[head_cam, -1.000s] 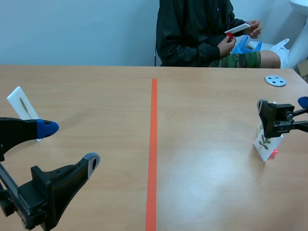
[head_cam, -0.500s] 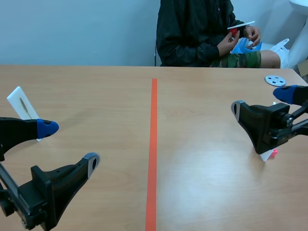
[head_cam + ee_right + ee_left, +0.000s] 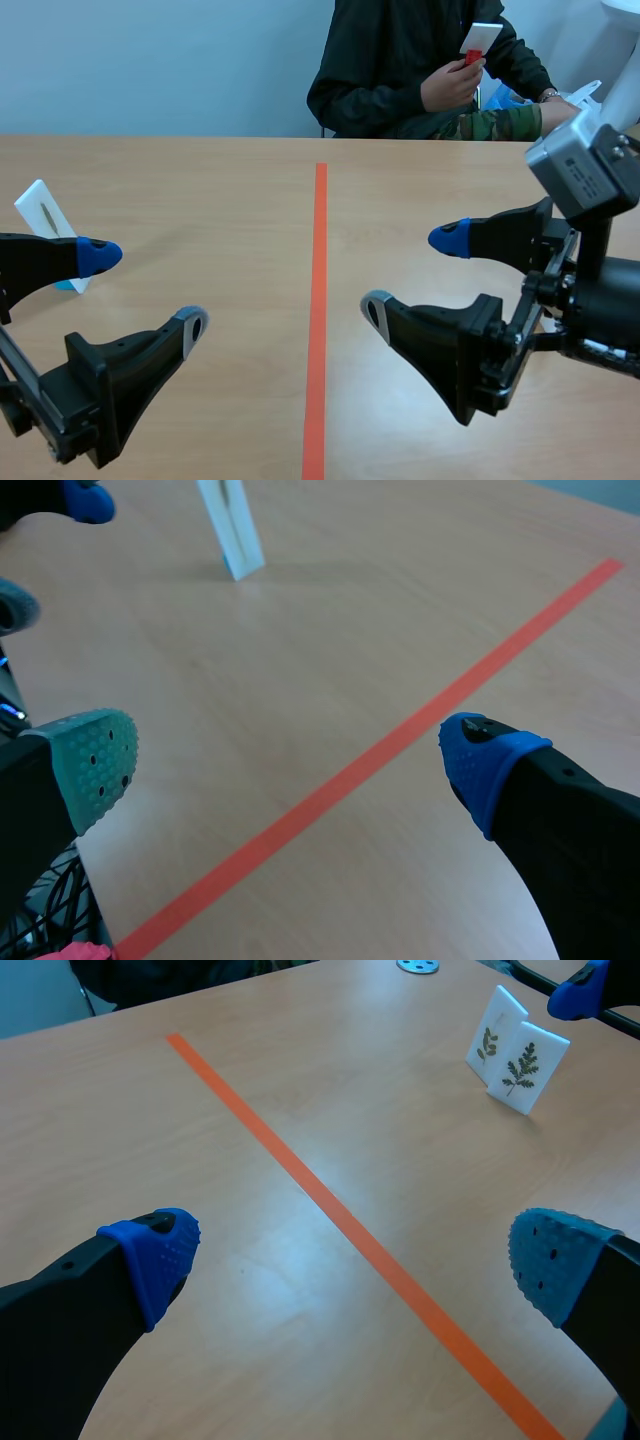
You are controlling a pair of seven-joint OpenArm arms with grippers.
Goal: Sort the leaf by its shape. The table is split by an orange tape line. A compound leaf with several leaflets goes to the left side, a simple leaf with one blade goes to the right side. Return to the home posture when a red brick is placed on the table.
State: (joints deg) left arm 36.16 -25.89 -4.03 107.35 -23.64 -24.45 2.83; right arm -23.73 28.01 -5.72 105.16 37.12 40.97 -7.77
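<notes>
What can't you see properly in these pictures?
Scene view: the right arm hides the right-side leaf cards.
Scene view: the leaf on the left card is too small to tell; the left tool covers the card's foot.
Right wrist view: the edge cuts that card off.
Scene view: the person's red thing is too small to name.

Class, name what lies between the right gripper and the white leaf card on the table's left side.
In the scene view, the orange tape line crosses between the right gripper and the leaf card; the left gripper sits near the card.
</notes>
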